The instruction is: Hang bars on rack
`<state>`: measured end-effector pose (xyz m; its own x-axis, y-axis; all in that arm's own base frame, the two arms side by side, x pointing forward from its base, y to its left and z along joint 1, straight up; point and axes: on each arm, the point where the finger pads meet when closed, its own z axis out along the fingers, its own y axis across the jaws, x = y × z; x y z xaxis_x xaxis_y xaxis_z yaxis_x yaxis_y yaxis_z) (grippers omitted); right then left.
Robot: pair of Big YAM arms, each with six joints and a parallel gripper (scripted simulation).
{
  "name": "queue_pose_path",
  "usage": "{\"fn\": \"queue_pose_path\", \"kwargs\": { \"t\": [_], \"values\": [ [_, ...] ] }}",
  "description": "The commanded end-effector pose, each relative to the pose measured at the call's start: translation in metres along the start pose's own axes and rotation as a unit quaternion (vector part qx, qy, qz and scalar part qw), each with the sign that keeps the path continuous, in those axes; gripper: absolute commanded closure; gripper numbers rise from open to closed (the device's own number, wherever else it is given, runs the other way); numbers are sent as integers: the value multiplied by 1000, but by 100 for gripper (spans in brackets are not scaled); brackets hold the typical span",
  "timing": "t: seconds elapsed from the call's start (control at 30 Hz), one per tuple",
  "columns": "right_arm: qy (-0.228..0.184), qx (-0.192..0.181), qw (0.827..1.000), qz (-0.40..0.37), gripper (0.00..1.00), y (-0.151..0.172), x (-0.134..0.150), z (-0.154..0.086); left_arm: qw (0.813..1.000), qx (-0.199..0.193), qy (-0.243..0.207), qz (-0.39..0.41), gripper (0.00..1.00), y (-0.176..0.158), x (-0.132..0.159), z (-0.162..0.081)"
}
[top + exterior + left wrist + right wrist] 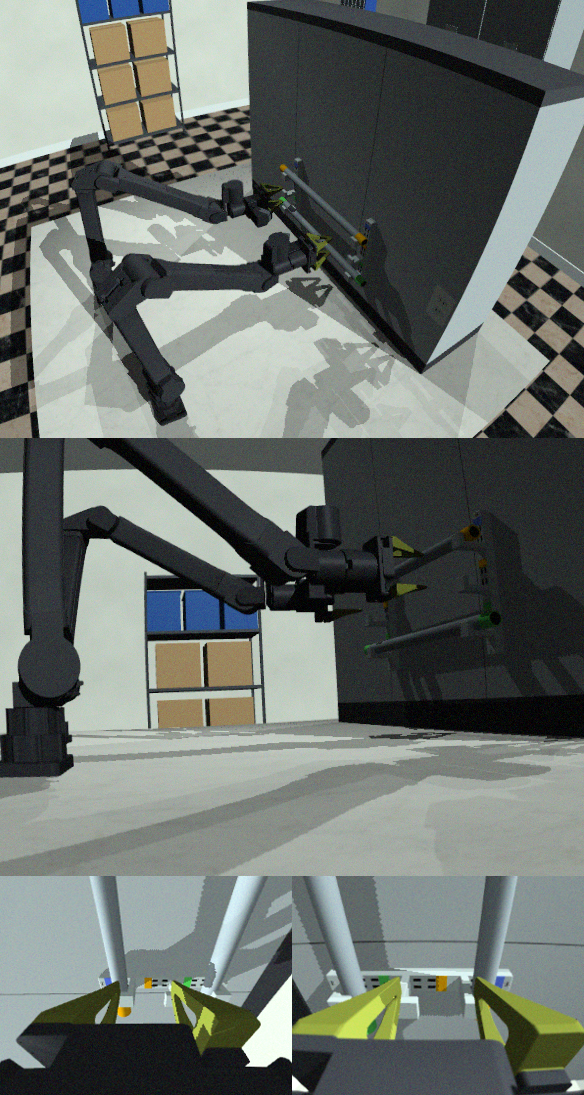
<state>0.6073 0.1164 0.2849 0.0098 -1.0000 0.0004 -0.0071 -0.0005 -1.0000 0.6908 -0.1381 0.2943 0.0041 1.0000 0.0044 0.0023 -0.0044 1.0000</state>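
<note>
Next, grab the stiff, maybe slippery orange bar (pixel 322 201) (pixel 435 552) (pixel 109 930) (pixel 493 935) near both ends, each pincer (pixel 278 195) (pixel 347 612) (pixel 146 983) (pixel 326 250) (pixel 424 570) (pixel 438 980) open.

You have two bars, one with orange ends (pixel 325 204) (pixel 435 554) (pixel 109 930) (pixel 494 935), one with green ends (pixel 345 265) (pixel 430 634) (pixel 235 930) (pixel 336 940): smooth grey metal look, soft sheen, painted tips. Your rack upright (pixel 369 222) (pixel 159 983) (pixel 424 980): pale, smooth, matt; metal or plastic, you cannot tell. Your robot arms (pixel 215 276) (pixel 225 523): dark, smooth, satin to matt. Your gripper fingers (pixel 321 241) (pixel 404 548): yellow, plastic-looking, smooth, low sheen. You see a wall panel (pixel 325 100) (pixel 425 488): matt, smooth, fine seams. Your table top (pixel 225 350) (pixel 250 818): pale, faintly mottled, stone-like, matt. Floor tiles (pixel 215 130): black ones veined like marble. Tan boxes (pixel 110 44) (pixel 178 665): cardboard-like, matt. Blue bins (pixel 125 6) (pixel 202 610): flat, matt, plastic-looking.
</note>
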Motion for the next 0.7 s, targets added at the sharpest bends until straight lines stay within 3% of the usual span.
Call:
{"fn": "queue_pose_path", "kwargs": {
  "t": [0.0,0.33,0.67],
  "values": [
    [-4,45,999,10,42,-61,-9,8,999,-43,-1,-13,41,67,0,5],
    [-4,48,999,11,42,-86,-11,8,999,-46,0,-15,41,92,2,5],
    [-4,49,999,11,42,-86,-10,7,999,-47,0,-15,41,92,2,5]
  ]
}}
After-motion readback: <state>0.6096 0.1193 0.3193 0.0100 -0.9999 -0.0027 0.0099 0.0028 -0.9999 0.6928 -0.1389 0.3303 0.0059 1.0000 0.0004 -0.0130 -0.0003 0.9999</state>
